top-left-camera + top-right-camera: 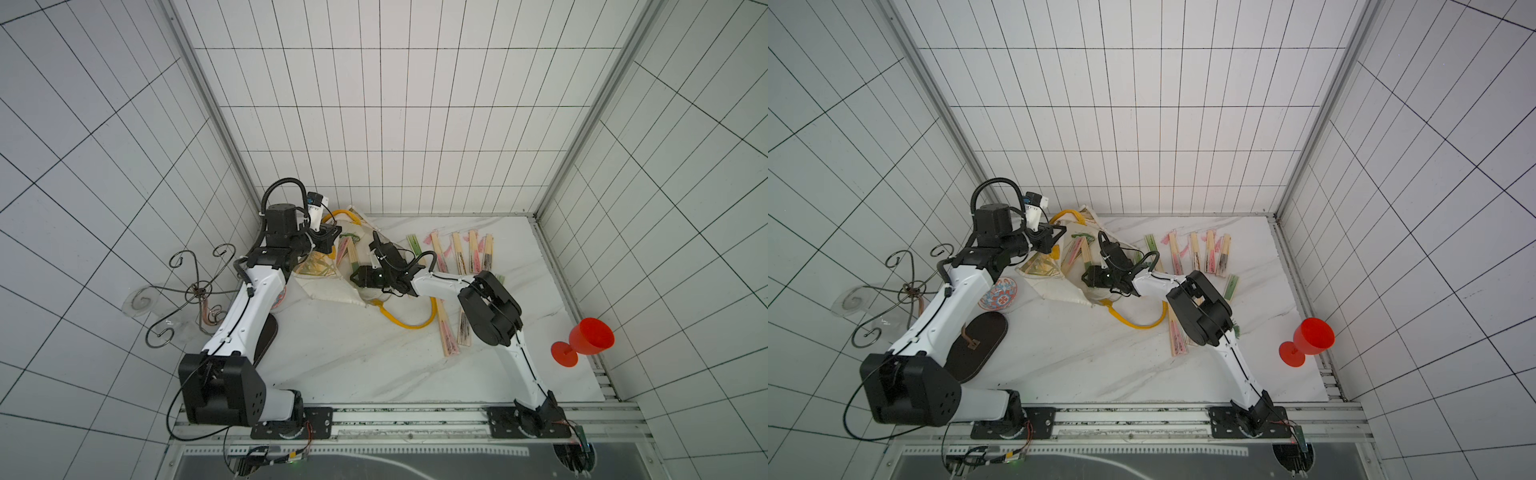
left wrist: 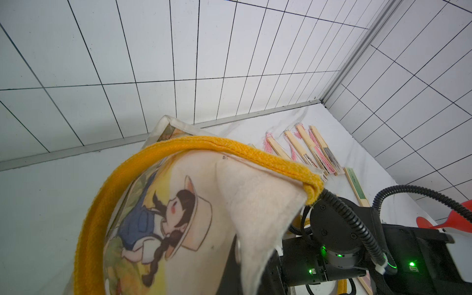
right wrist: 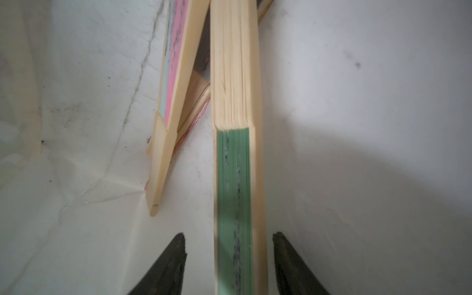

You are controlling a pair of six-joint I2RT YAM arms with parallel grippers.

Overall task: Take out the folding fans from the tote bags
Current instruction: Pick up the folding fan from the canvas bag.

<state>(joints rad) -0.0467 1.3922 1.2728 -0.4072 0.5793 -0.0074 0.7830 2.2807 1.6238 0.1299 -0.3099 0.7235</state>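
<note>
Your right hand is already inside the mouth of the tote bag. Its jaws are half-wide and straddle the green fan, with a gap showing on each side, so nothing is gripped yet. The green fan's long axis runs straight away from the hand, green folds nearest and bamboo slats beyond, so the next move looks like a plain squeeze and then a pull back along that line.

Watch the pink fan just beside it. It lies at an angle and meets the green one at the far end, so it may drag along.

Your left hand is clamped shut on the tote bag's rim by the yellow handle, holding the mouth up and open. It is busy there, so the right arm is the one to use.

Fans already out lie in a row on the worktop beyond the right arm. The red goblet stands well apart.
</note>
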